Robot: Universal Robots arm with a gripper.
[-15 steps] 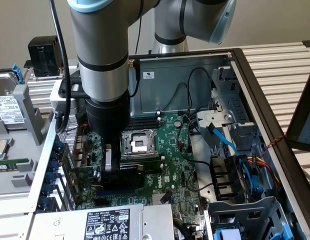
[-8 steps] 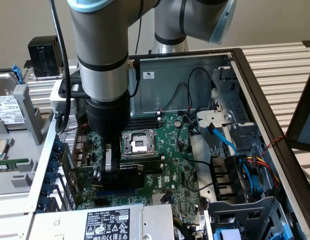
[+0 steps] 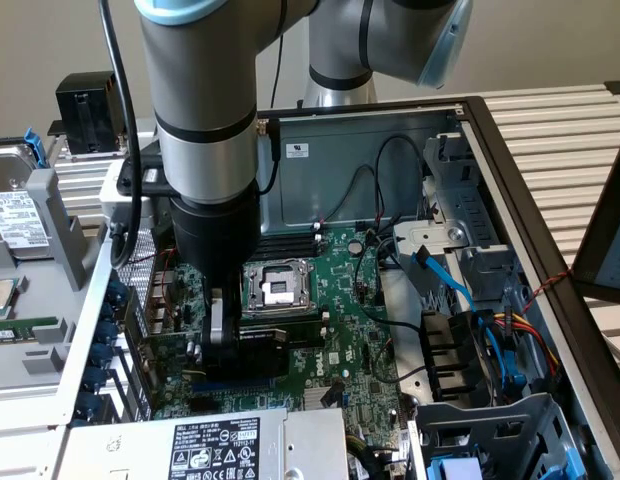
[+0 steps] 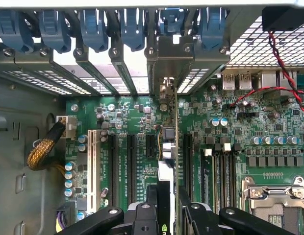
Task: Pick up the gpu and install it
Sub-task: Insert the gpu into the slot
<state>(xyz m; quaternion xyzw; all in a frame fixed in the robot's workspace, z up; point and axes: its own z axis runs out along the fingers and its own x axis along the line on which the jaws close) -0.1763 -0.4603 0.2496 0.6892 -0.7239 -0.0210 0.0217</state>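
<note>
The gpu (image 4: 167, 147) shows edge-on in the wrist view, standing upright over the green motherboard (image 4: 127, 112) between two black expansion slots (image 4: 130, 161). Its silver end bracket (image 4: 174, 61) reaches the rear slot openings of the case. My gripper (image 4: 167, 213) is shut on the card's near end, one black finger on each face. In the exterior view the gripper (image 3: 230, 350) is low inside the open computer case with the gpu's black shroud (image 3: 262, 348) beside it, just in front of the CPU socket (image 3: 275, 288). Whether the card's edge sits in a slot I cannot tell.
Blue slot latches (image 4: 93, 29) line the case's rear wall. A red-black twisted wire (image 4: 284, 73) and memory slots (image 4: 220, 171) lie beside the card. The power supply (image 3: 230, 445), a drive cage (image 3: 490, 430) and blue data cables (image 3: 445, 275) crowd the case. A hard drive (image 3: 15, 215) lies outside at the exterior view's left.
</note>
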